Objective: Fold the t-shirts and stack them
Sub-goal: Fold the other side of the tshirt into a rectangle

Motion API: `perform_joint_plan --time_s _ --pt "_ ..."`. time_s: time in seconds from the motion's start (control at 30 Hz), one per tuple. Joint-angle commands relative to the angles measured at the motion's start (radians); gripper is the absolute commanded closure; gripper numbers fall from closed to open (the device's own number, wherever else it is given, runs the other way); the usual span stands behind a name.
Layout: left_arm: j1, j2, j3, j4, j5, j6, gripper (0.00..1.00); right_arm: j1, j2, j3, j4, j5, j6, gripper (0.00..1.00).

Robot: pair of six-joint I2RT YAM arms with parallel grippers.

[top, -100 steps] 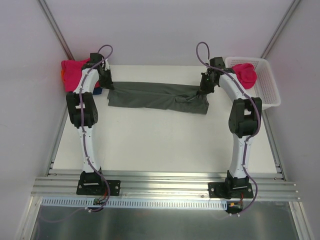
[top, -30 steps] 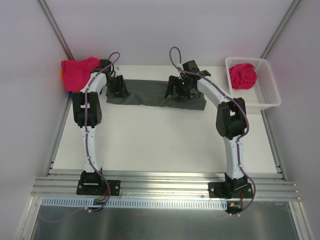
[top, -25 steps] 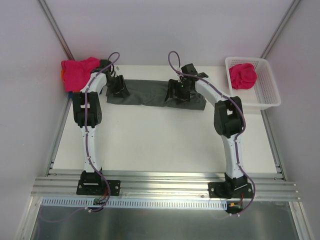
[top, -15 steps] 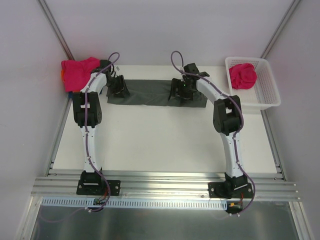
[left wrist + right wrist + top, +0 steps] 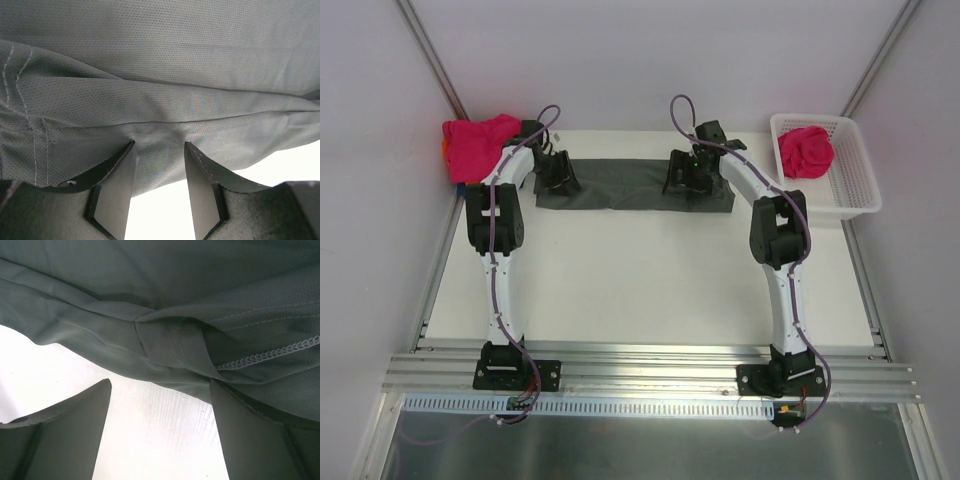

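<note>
A dark grey t-shirt [image 5: 620,185] lies across the back of the table, folded into a long narrow strip. My left gripper [image 5: 560,178] is down on its left end and my right gripper [image 5: 682,180] on its right part. In the left wrist view the grey cloth [image 5: 160,60] fills most of the frame. Its near edge lies just behind the tips of the left gripper [image 5: 160,147], whose jaws stand apart over the cloth. In the right wrist view the right gripper [image 5: 160,385] is wide open just before a bunched fold and stitched hem [image 5: 200,350].
A bright pink t-shirt [image 5: 475,145] sits piled at the back left corner. Another pink one [image 5: 806,150] lies in the white lattice basket [image 5: 855,195] at the back right. White walls close in behind the table [image 5: 640,290].
The right gripper has shifted left along the strip, and the shirt's front edge there lies straighter. The left arm has moved toward the middle.
</note>
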Motion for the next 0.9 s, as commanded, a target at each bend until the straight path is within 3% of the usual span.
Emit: perform_joint_plan --time_s 0.0,0.57,0.87 --pt "-0.018 -0.017 -0.032 -0.041 -0.006 0.009 0.56 -0.002 -0.023 0.066 0.009 0.008 -0.007 0.16" --pt "-0.018 -0.037 -0.058 -0.047 -0.01 0.017 0.56 -0.002 0.054 0.198 0.029 0.088 -0.056 0.16" --pt "-0.018 -0.038 -0.063 -0.047 0.001 0.017 0.56 -0.03 0.007 0.151 0.015 0.085 -0.073 0.17"
